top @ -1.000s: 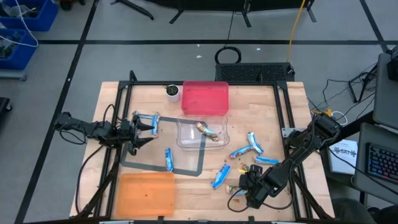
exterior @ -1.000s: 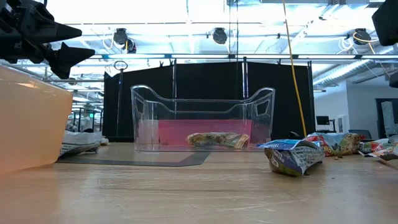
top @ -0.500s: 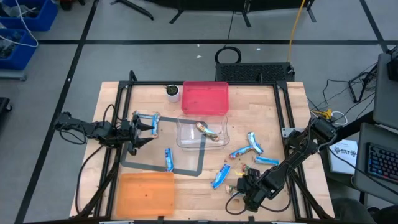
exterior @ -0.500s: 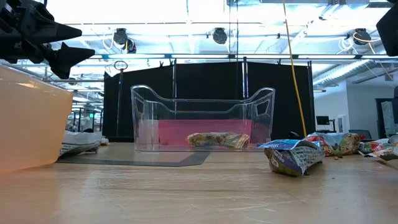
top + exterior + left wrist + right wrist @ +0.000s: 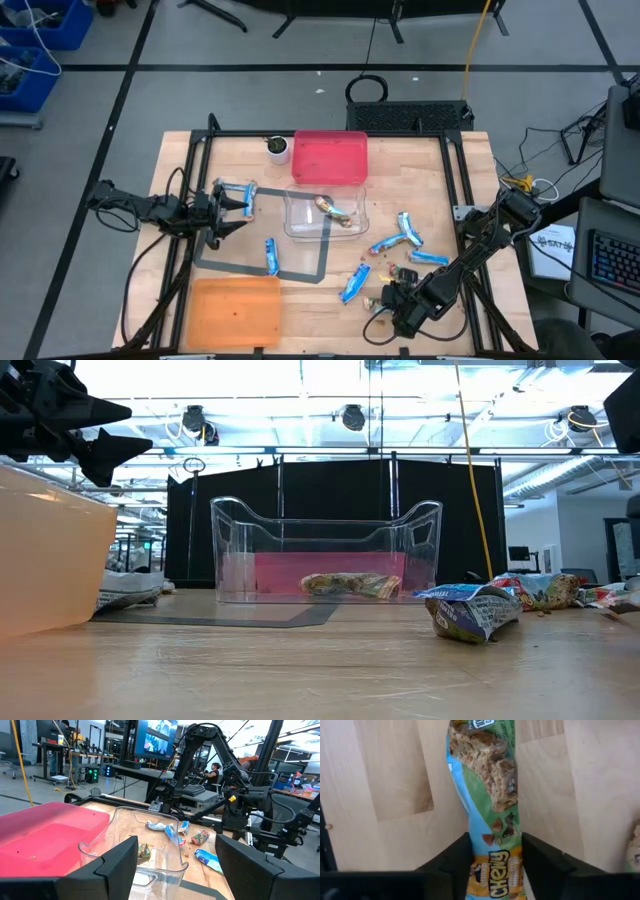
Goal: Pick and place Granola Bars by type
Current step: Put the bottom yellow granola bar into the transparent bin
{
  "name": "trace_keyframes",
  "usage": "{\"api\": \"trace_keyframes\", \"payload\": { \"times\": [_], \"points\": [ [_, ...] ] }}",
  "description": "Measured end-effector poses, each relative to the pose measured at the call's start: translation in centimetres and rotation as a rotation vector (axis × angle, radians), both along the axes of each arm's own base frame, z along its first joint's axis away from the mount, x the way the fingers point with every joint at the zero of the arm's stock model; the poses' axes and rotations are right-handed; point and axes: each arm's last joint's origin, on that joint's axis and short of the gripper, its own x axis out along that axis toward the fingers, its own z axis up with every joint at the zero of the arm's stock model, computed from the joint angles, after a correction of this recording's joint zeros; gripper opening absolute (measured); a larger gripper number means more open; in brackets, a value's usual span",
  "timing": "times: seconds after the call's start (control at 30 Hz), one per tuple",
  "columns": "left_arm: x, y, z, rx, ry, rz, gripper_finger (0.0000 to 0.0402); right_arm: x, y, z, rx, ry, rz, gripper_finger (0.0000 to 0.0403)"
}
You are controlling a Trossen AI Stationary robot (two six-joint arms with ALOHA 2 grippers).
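A Chewy granola bar [image 5: 490, 815] lies flat on the table's near right part, between the right gripper's [image 5: 492, 857] closing fingers. The pick is not yet in hand; finishing the grip comes next, then lifting, probably toward the clear bin [image 5: 322, 213]. The left gripper [image 5: 228, 205], fingers apart, waits beside it.

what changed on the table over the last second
The right gripper slid a little toward the table's left near the front edge, and its fingers have closed in on a granola bar lying on the wood, one finger at each side. The left gripper stayed open beside the clear bin; the other bars, the red bin and the orange bin did not move.
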Motion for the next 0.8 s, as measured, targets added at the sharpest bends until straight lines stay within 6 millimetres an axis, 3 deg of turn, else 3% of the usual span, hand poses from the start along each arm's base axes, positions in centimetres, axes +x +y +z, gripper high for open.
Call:
{"api": "trace_keyframes", "payload": {
  "times": [0.4, 0.57, 0.8],
  "points": [
    [0.0, 0.0, 0.0, 0.000, 0.000, 0.000, 0.0269, 1.8, -1.0, 0.1, 0.025, -0.053, 0.020, 0.0017],
    [0.0, 0.0, 0.0, 0.000, 0.000, 0.000, 0.0269, 2.4, -1.9, 0.8, 0.051, -0.061, 0.018, 0.0006],
    [0.0, 0.0, 0.0, 0.000, 0.000, 0.000, 0.0269, 2.2, -2.7, 3.7, 0.095, -0.132, 0.035, 0.0003]
  ]
}}
